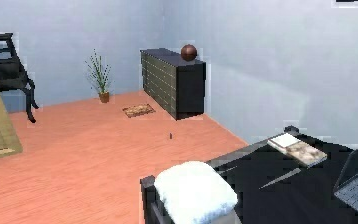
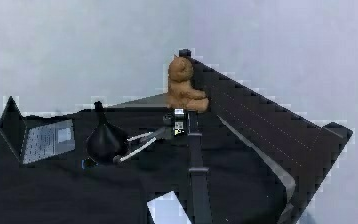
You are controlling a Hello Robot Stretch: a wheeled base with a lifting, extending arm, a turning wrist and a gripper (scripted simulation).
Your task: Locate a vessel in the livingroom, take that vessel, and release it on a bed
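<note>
- One bed (image 2: 257,120), with one white pillow (image 1: 195,192)
- One laptop (image 2: 42,138)
- One book (image 1: 297,150)
- One teddy bear (image 2: 185,86)
- One dark vessel (image 2: 107,138)
- One dresser (image 1: 174,82)
- One brown ball (image 1: 189,52)
- One potted plant (image 1: 100,76)
- One dark chair (image 1: 12,75)

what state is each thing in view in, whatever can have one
laptop: open, on the bed
dark vessel: upright on the bed
teddy bear: sitting upright
book: closed, flat
dresser: drawers shut
end effector: near the vessel, cannot tell whether it holds anything
</note>
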